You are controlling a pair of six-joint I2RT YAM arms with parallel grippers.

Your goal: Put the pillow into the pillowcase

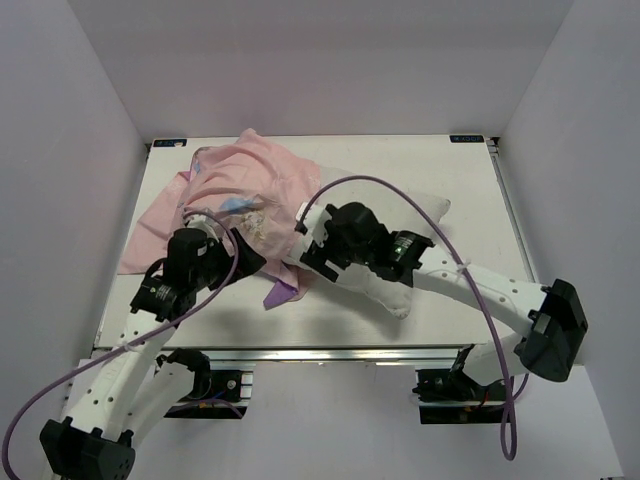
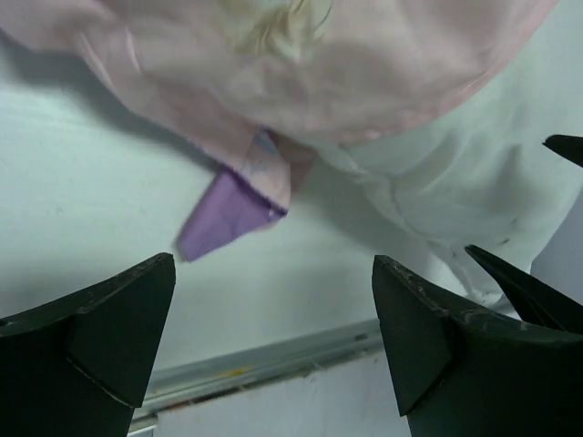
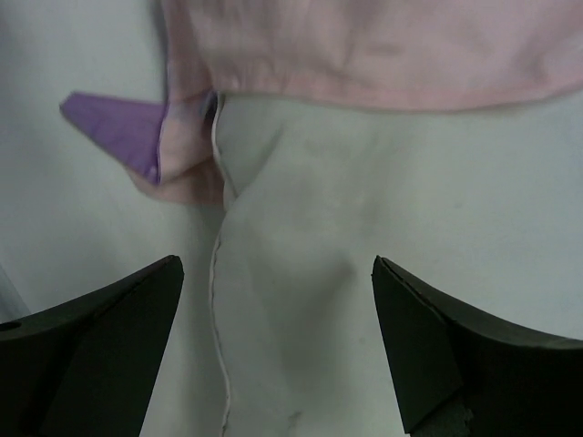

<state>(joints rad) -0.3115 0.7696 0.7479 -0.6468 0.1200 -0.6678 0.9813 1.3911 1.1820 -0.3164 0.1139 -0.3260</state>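
Note:
The pillowcase [image 1: 250, 190] lies pale pink side up on the left half of the table, with a purple corner [image 1: 280, 295] folded out near the front. The white pillow [image 1: 425, 212] sticks out of it to the right and front, its other end hidden under the pink cloth. My left gripper [image 1: 245, 262] hovers open over bare table, just short of the purple corner [image 2: 228, 214]. Above the pillow [image 3: 364, 209], my right gripper [image 3: 278, 309] is open too, with the pillowcase hem [image 3: 364, 55] ahead of it. Neither gripper holds anything.
The metal rail of the table's front edge [image 1: 330, 352] runs just behind my left gripper [image 2: 273, 309]. White walls close in the table on three sides. A purple cable [image 1: 400, 190] arches over the right arm.

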